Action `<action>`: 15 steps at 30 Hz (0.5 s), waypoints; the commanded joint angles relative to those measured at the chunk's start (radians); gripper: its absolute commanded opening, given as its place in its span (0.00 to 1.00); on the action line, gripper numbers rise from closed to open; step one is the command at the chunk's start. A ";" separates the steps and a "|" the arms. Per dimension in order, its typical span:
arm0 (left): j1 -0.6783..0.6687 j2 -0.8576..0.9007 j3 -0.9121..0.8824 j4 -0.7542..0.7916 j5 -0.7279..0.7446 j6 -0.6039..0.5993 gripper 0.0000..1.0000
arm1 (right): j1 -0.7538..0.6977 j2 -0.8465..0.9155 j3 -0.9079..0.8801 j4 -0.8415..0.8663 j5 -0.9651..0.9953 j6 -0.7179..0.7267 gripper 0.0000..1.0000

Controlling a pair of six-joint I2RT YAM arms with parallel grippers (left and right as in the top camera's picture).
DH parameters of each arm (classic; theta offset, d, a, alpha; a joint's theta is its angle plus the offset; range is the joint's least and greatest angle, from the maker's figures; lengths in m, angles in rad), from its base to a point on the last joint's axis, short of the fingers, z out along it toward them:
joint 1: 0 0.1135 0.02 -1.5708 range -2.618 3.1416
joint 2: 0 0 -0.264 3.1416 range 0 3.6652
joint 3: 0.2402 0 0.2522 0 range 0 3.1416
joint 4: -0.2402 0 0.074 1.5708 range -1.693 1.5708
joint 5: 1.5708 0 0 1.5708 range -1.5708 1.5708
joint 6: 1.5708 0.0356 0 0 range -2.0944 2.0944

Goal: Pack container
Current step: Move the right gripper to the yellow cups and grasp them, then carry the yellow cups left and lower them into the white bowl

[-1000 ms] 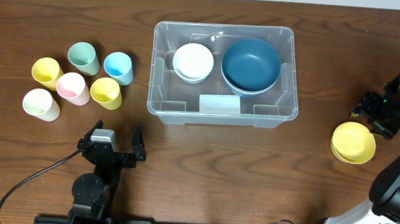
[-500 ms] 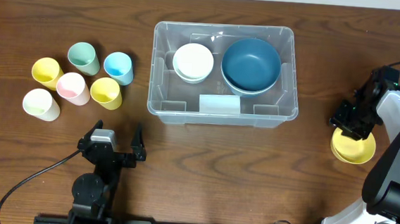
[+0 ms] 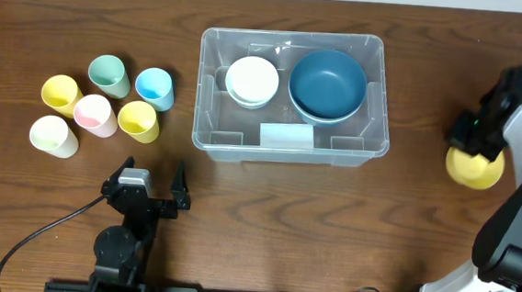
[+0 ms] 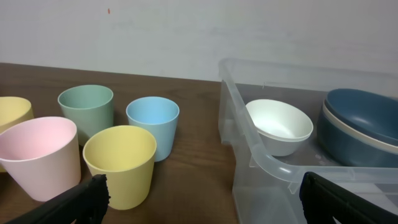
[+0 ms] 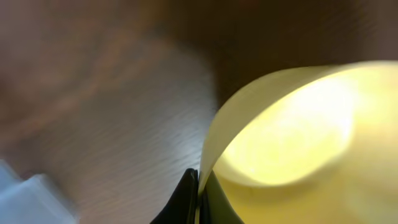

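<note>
Apparently free strip along container (image 3: 205,87) front

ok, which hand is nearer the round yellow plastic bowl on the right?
Right. The right hand is shut on the rim of the round yellow plastic bowl. The left hand is open, far off on the other side, by the cluster of pastel plastic cups.
</note>
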 commanded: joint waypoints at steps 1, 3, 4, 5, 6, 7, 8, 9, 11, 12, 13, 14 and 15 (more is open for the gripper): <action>0.005 -0.007 -0.023 -0.033 -0.011 0.003 0.98 | 0.017 -0.009 0.252 -0.093 -0.017 -0.054 0.01; 0.005 -0.007 -0.023 -0.033 -0.011 0.003 0.98 | 0.038 -0.009 0.422 -0.179 -0.037 -0.088 0.01; 0.005 -0.007 -0.023 -0.033 -0.011 0.003 0.98 | 0.057 -0.009 0.534 -0.230 -0.044 -0.094 0.01; 0.005 -0.007 -0.023 -0.033 -0.011 0.003 0.98 | 0.078 -0.009 0.620 -0.265 -0.050 -0.098 0.01; 0.005 -0.007 -0.023 -0.033 -0.011 0.003 0.98 | 0.112 -0.009 0.718 -0.298 -0.065 -0.117 0.01; 0.005 -0.007 -0.023 -0.033 -0.011 0.003 0.98 | 0.141 -0.009 0.782 -0.317 -0.074 -0.133 0.01; 0.005 -0.007 -0.023 -0.033 -0.011 0.003 0.98 | 0.186 -0.009 0.859 -0.337 -0.076 -0.147 0.01; 0.005 -0.007 -0.023 -0.033 -0.011 0.003 0.98 | 0.230 -0.009 0.916 -0.347 -0.076 -0.160 0.01; 0.005 -0.007 -0.023 -0.033 -0.011 0.003 0.98 | 0.352 -0.009 1.014 -0.355 -0.075 -0.194 0.01; 0.005 -0.007 -0.023 -0.033 -0.011 0.003 0.98 | 0.412 -0.009 1.038 -0.350 -0.074 -0.208 0.01; 0.005 -0.007 -0.023 -0.033 -0.011 0.003 0.98 | 0.467 -0.009 1.050 -0.340 -0.067 -0.220 0.01; 0.005 -0.007 -0.023 -0.033 -0.011 0.003 0.98 | 0.530 -0.009 1.053 -0.323 -0.050 -0.227 0.01; 0.005 -0.007 -0.023 -0.033 -0.011 0.003 0.98 | 0.601 -0.008 1.052 -0.303 -0.022 -0.234 0.01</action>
